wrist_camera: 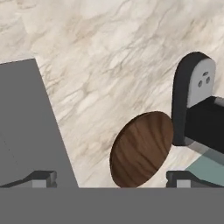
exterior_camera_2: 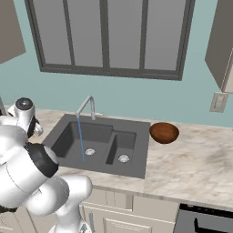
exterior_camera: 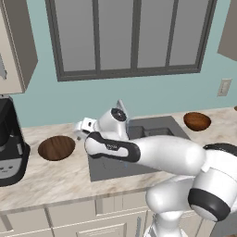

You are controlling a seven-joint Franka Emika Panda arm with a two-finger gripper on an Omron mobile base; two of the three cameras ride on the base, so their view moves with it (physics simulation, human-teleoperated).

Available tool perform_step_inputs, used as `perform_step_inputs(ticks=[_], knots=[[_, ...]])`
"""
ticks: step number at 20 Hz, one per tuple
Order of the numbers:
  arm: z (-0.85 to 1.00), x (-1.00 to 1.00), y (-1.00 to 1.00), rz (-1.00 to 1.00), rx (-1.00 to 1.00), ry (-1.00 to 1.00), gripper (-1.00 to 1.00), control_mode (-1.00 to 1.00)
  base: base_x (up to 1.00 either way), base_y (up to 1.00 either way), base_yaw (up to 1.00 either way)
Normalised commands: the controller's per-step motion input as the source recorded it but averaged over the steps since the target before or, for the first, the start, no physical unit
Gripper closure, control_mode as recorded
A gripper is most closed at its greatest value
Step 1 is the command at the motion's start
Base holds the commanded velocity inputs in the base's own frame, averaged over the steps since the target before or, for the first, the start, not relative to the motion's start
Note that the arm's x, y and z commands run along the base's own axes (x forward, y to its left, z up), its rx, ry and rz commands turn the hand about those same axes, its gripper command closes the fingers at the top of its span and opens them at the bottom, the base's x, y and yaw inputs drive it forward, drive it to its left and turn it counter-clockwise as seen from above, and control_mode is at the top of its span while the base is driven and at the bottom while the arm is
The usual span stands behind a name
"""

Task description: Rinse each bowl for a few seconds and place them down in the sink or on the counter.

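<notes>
dark bowl point(exterior_camera: 56, 147) is lying on the counter point(exterior_camera: 46, 178) left of the sink point(exterior_camera_2: 98, 143) | reddish bowl point(exterior_camera_2: 164, 132) is sitting right of it | water is running from the faucet point(exterior_camera_2: 86, 107) | end effector point(wrist_camera: 111, 179) is hovering open, empty, near the dark bowl | coffee machine point(exterior_camera: 10, 141) is standing at far left

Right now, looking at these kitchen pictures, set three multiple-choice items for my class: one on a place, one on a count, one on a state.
1. The darker round brown wooden bowl lies:
A. in the sink
B. on the beige marble counter, between coffee machine and sink
C. on the windowsill

2. Wooden bowls on the counter:
A. one
B. two
C. three

3. The slim silver gooseneck faucet is:
A. running
B. off
C. missing

Key: 1 B, it sits between the black coffee machine and dark grey double-basin sink. 2 B, a reddish bowl sits right of the sink. 3 A, a blue stream falls.
</notes>
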Motion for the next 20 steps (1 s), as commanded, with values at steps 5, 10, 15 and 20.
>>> perform_step_inputs(ticks=[5,10,15,20], knots=[[-0.19,0.29,0.12,0.02,-0.1,-0.12,-1.0,-1.0,0.0,0.0,0.0],[-0.08,0.3,0.1,0.03,-0.09,-0.15,-1.0,-1.0,0.0,0.0,0.0],[-0.01,0.4,0.21,0.02,-0.04,-0.05,-1.0,-1.0,0.0,0.0,0.0],[-0.03,0.42,0.27,0.0,0.0,0.04,-1.0,-1.0,0.0,0.0,0.0]])
